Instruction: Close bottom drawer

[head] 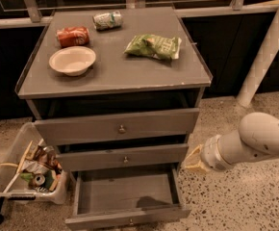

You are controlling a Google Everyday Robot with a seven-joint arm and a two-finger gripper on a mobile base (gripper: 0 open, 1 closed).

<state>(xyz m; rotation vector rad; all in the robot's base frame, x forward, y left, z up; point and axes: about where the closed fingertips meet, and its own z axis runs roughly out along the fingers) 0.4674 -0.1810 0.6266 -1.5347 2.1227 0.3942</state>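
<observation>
The bottom drawer (125, 194) of the grey cabinet is pulled out, its wide shallow tray empty, its slim front panel (130, 219) near the lower edge of the view. The middle drawer (125, 158) and the top drawer (120, 126) above it are pushed in. My gripper (191, 160) comes in from the right on a white arm (255, 141). Its beige tip sits just right of the cabinet's front right corner, level with the middle drawer and above the open drawer's right side.
On the cabinet top (115, 73) lie a white bowl (72, 60), a red can (72, 35), a silver can (107, 19) and a green chip bag (153, 46). A clear bin (28, 170) of clutter stands on the floor to the left. A white post (269, 47) rises at right.
</observation>
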